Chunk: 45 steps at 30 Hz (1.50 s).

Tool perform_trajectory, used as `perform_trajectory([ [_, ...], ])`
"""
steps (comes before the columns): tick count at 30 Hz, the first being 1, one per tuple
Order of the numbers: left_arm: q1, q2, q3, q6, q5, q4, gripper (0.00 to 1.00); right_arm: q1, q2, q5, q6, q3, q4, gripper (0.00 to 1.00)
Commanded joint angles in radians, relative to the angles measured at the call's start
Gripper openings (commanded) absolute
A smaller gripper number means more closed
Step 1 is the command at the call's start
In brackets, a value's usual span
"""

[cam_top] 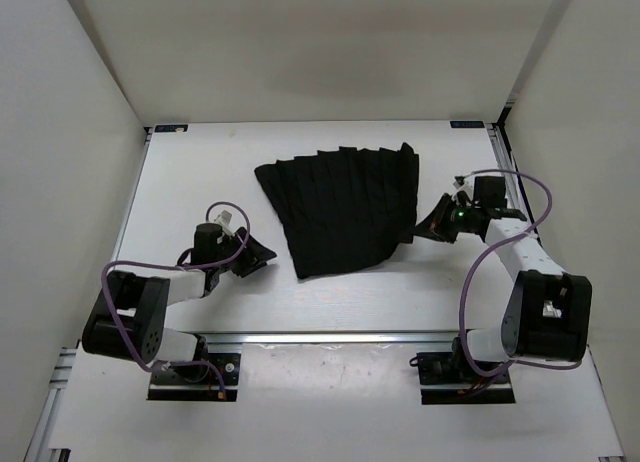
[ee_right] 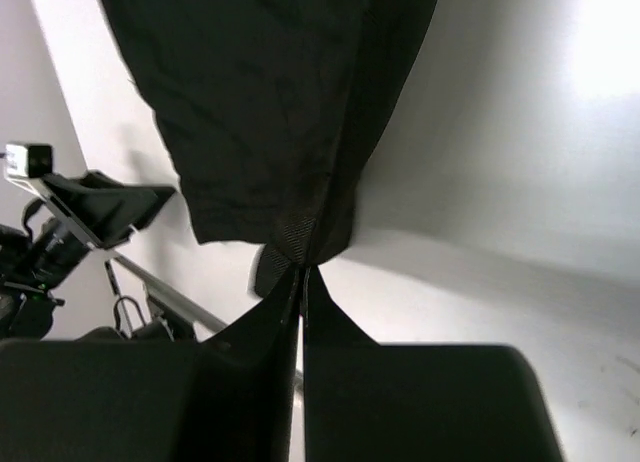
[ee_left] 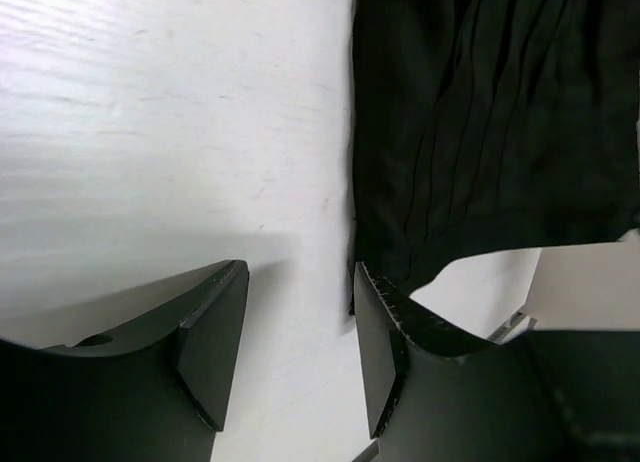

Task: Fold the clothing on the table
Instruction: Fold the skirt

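Where the white tabletop [cam_top: 200, 172] fills the space between the pale walls, it carries one thing, the clothing [cam_top: 345, 207]. This black pleated garment lies on the middle of the far half, its near right corner lifted off the table by the right arm. It is spread like a fan, its pleats running from a wide far edge toward a narrower near edge. Its far right corner rises to a small point, and its near left corner lies closest to the left arm.

The two arms stand bolted at the near rail, each trailing a purple cable. The left arm [cam_top: 150, 302] is folded low and reaches toward the garment's near left corner. The right arm [cam_top: 530, 272] bends inward from the right side toward the garment's near right corner.

The left end effector [cam_top: 262, 256] is released. In the left wrist view its jaws stand apart with bare tabletop between them [ee_left: 300, 282]. The garment's [ee_left: 490, 112] corner hangs just beside the right-hand finger [ee_left: 385, 342], and whether the cloth touches it cannot be told.

The right end effector [cam_top: 428, 228] is clenched on the clothing. In the right wrist view its two fingers meet in a thin line [ee_right: 302, 272]. A small stretch of the garment's [ee_right: 270, 92] hem sits pinched at their tips, with the rest of the fabric spreading away above them.
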Motion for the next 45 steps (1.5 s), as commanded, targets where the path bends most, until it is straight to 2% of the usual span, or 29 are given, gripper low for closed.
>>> perform_trajectory([
  [1,-0.029,0.038,0.010,-0.066,-0.002,0.091,0.58,0.021,0.017,-0.017,0.033,-0.058,-0.009,0.00],
  [7,-0.124,0.110,0.096,-0.060,-0.034,0.025,0.56,0.048,0.033,-0.012,0.048,-0.040,-0.009,0.00],
  [11,-0.181,0.191,0.169,-0.066,0.021,-0.033,0.47,0.070,0.039,-0.002,0.054,-0.023,-0.019,0.00],
  [13,-0.204,0.211,0.182,-0.061,0.000,-0.049,0.45,0.071,0.043,-0.002,0.053,-0.011,-0.029,0.00],
  [18,-0.245,0.312,0.189,-0.125,0.069,0.064,0.46,0.077,0.053,0.011,0.059,0.014,-0.045,0.00],
  [19,-0.258,0.349,0.197,-0.127,0.096,0.078,0.43,0.077,0.053,0.009,0.059,0.017,-0.044,0.00],
  [21,-0.276,0.389,0.219,-0.132,0.116,0.102,0.22,0.070,0.057,0.011,0.060,0.022,-0.053,0.00],
  [22,-0.273,0.392,0.231,-0.126,0.109,0.080,0.00,0.065,0.053,0.030,0.056,0.025,-0.070,0.00],
  [24,-0.241,0.349,0.240,-0.077,0.074,0.030,0.00,0.054,0.039,0.076,0.054,0.028,-0.101,0.00],
  [26,-0.157,0.261,0.248,-0.022,0.015,-0.061,0.00,0.004,0.033,0.116,0.035,0.025,-0.137,0.00],
  [29,-0.045,0.158,0.275,0.089,-0.026,-0.228,0.00,-0.042,0.024,0.155,0.011,0.000,-0.174,0.00],
  [32,0.015,0.115,0.300,0.210,-0.066,-0.389,0.00,-0.059,0.031,0.193,-0.005,-0.050,-0.197,0.00],
  [38,-0.023,0.061,0.248,0.213,-0.046,-0.379,0.00,-0.038,0.046,0.166,0.002,-0.067,-0.190,0.00],
  [44,-0.038,0.071,0.272,0.250,-0.049,-0.431,0.00,0.005,0.051,0.201,-0.005,0.031,-0.191,0.00],
  [45,-0.029,0.090,0.292,0.255,-0.027,-0.451,0.04,0.008,0.059,0.196,-0.006,0.048,-0.196,0.00],
])
